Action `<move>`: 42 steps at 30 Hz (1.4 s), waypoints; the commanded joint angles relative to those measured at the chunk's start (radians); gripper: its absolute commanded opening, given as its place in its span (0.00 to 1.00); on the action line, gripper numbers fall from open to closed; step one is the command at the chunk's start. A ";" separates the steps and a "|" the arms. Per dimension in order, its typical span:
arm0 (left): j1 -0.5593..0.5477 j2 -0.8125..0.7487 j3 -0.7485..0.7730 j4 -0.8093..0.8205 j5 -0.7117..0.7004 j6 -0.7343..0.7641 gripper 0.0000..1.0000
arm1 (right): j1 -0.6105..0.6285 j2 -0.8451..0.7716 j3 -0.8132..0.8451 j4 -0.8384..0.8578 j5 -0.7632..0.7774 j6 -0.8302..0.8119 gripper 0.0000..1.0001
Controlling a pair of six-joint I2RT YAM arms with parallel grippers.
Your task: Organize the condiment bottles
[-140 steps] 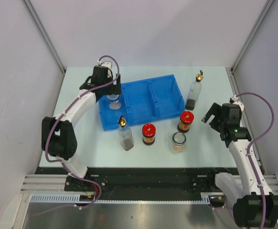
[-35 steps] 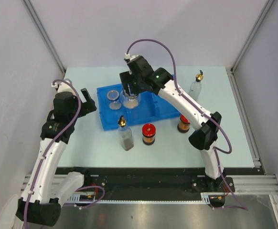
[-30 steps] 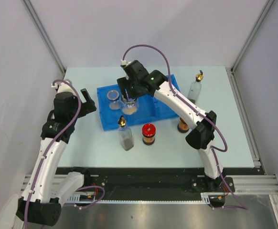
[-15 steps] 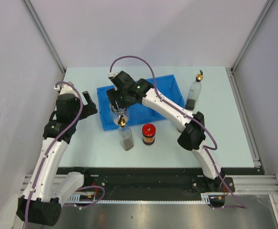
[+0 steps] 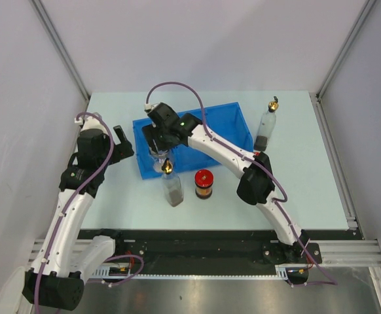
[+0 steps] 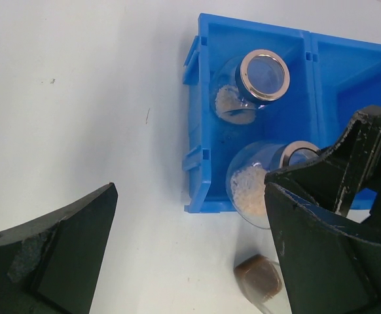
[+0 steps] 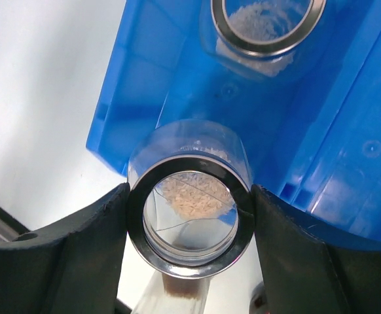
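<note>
Table (image 5: 308,190): pale, arm bases at the near edge.

Tray (image 5: 230,127): blue, three compartments, sits mid-table toward the far side, slightly skewed.

Right arm (image 5: 223,147): stretched leftward across the tray, wrist over the left compartment. Its elbow hides part of the table right of the tray's near edge.

Left arm (image 5: 72,196): raised along the left side of the table, wrist just left of the tray, apart from it.

Right gripper (image 7: 189,196): fingers (image 7: 79,255) pinching the held jar (image 7: 189,226), one on each side of the glass, both touching.

Left gripper (image 6: 189,193): spread wide, nothing between the fingers, looking down at the tray's left end.

Far bottle (image 5: 266,127): tall, clear, gold spout, dark fill at the bottom. Upright on the table just right of the tray.

Near bottle (image 5: 172,185): same kind, upright on the table just near of the tray's left end, close under the right gripper.

Red jar (image 5: 204,184): red lid, dark body, upright on the table just right of the near bottle. A sliver of another such jar's lid is in sight by the right arm's elbow.

Held jar: short, clear, a little tan grain inside, mouth up and open. It is at the near-left corner of the left compartment, by the near wall, and looks tilted. Cannot tell if its base rests on the tray floor.

Far jar (image 6: 256,82): same kind, tan grain inside. Stands in the left compartment, far of the held jar, a little apart from it.
</note>
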 commanded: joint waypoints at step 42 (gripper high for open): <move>0.011 0.024 -0.021 0.055 0.021 0.003 1.00 | -0.033 0.103 0.015 0.219 0.063 -0.072 0.84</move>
